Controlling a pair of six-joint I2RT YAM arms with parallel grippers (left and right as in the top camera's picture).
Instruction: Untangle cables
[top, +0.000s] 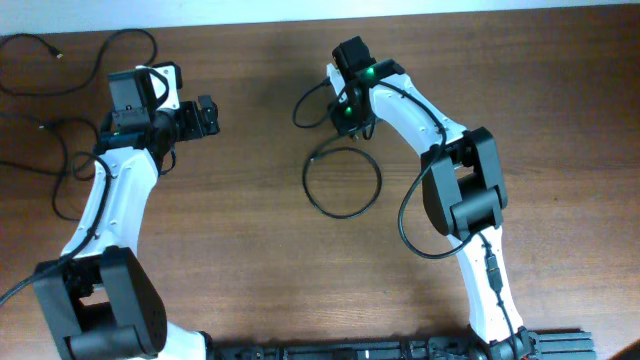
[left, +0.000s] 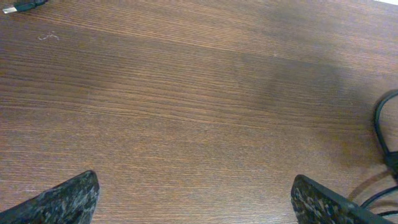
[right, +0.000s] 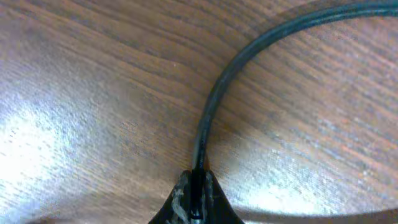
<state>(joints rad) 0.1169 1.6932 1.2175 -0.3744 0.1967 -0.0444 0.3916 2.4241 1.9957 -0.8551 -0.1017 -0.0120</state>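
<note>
One black cable (top: 343, 183) lies in a round loop at the table's middle, and an arc of it runs up to my right gripper (top: 350, 120). In the right wrist view my right gripper (right: 198, 198) is shut on this cable (right: 214, 106), which curves away up and to the right. A second thin black cable (top: 45, 110) sprawls loosely at the far left. My left gripper (top: 206, 117) is open and empty, between the two cables. In the left wrist view its fingers (left: 196, 202) are wide apart over bare wood, with a cable plug (left: 18, 7) at the top left.
A black cable (left: 384, 134) shows at the right edge of the left wrist view. The wooden table's (top: 250, 280) far edge meets a pale wall at the top. The thick black robot wire (top: 408, 225) hangs beside the right arm.
</note>
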